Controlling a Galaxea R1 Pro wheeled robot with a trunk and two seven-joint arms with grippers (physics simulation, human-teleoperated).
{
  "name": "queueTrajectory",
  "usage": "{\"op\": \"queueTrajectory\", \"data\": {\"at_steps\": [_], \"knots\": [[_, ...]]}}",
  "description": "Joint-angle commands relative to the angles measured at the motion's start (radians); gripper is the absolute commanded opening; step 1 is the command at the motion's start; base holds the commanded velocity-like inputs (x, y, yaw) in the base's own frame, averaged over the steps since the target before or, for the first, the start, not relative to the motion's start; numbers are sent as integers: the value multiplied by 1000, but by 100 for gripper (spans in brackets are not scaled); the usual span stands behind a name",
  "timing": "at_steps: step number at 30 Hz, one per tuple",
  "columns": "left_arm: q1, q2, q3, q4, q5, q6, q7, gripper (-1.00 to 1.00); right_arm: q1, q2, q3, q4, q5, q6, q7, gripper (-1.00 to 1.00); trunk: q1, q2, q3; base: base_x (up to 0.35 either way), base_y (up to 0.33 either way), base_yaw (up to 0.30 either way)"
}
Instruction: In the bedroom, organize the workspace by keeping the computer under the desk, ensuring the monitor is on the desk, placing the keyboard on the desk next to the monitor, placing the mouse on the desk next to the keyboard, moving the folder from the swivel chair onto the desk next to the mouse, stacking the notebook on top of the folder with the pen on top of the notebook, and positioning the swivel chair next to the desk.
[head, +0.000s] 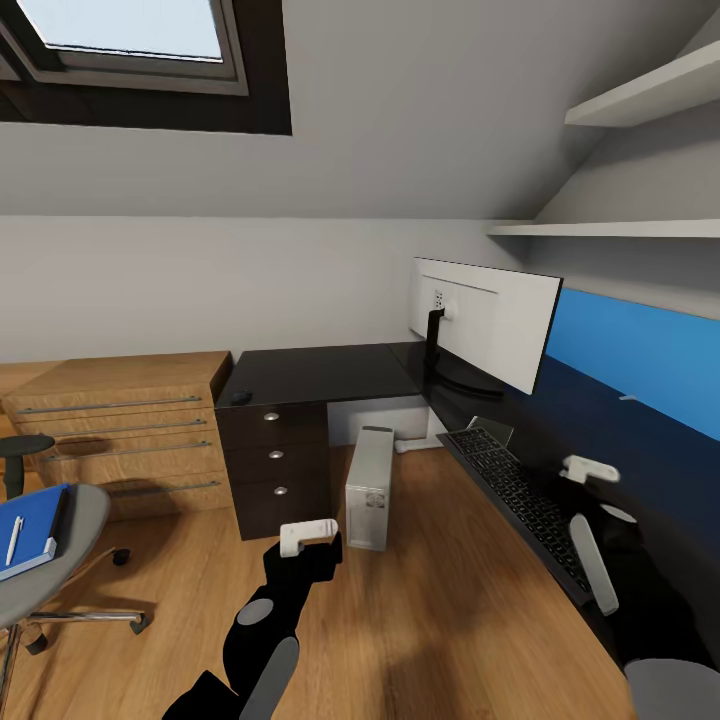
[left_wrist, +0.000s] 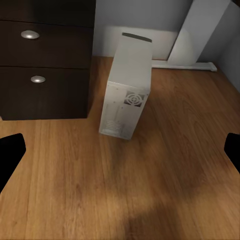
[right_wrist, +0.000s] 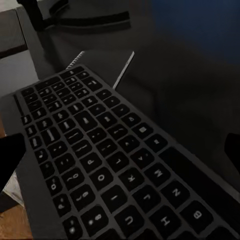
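Keyboard (head: 519, 490) lies in the head view along the near edge of the desk (head: 330, 372), its long axis running from the monitor (head: 487, 322) toward the robot. The right gripper (head: 588, 470) hangs just above its nearer half, and I cannot tell from here how far its fingers are parted. The left gripper (head: 308, 536) hovers high over the floor, short of the computer (head: 370, 487), which stands upright on the floor beside the drawer block, at the open space under the desk. A small dark mouse (head: 240, 397) sits at the near left corner of the desktop. At the left edge, the swivel chair (head: 60, 545) carries the folder (head: 32, 528) with the pen (head: 13, 540) lying on a stack there; the notebook is hard to make out.

From the left wrist view, the computer (left_wrist: 126, 91) stands ahead of the gripper, well apart; the fingertips (left_wrist: 10, 152) sit at either edge, spread wide, empty.

From the right wrist view, the keyboard (right_wrist: 100, 155) lies directly below, running diagonally; the fingertips (right_wrist: 9, 157) are spread and hold nothing. The right arm is clearly nearer; I judge a grasp across the short axis suits.
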Motion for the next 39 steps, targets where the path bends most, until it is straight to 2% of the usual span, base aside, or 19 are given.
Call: {"op": "queueTrajectory", "data": {"at_steps": [1,3,5,12,16,18,21,22,25,27,31,39], "knots": [[-1,0,-2,-1,9,2,9,100,3,-1,1,-5,1,5,10,100,0,-1,-1,0,0,0],[-1,0,-2,-1,9,2,9,100,11,-4,0,-15,63,8,77,100,0,-1,-1,0,0,0],[-1,0,-2,-1,9,2,9,100,13,-8,0,-15,100,8,114,100,0,-1,-1,0,0,0],[-1,-1,-2,-2,9,2,9,100,14,-33,0,9,161,-3,213,100,0,-1,-1,0,0,0],[-1,-1,-2,-3,9,2,9,100,15,-51,0,66,207,-55,274,100,0,-1,-1,0,0,0],[-1,0,-2,-3,9,2,9,100,15,-74,0,107,273,-131,311,100,0,-1,-1,0,0,0],[-1,0,-2,-2,9,2,9,100,15,-97,-2,146,320,-197,350,100,0,-1,-1,0,0,0],[-1,-1,-2,-2,8,2,9,100,15,-115,-4,176,339,-241,388,100,0,-1,-1,0,0,0],[-1,-1,-3,-2,8,2,9,100,15,-142,-5,228,357,-303,458,100,0,-1,-1,0,0,0],[-1,-1,-3,-2,8,2,9,100,15,-166,-5,306,372,-385,544,100,0,-1,-1,0,0,0],[-1,-1,-3,-1,8,2,9,100,15,-176,-6,334,377,-419,575,100,0,-1,-1,0,0,0],[-1,-1,-3,-1,9,2,9,100,15,-179,-9,346,379,-433,587,100,0,-1,-1,0,0,0]]}}
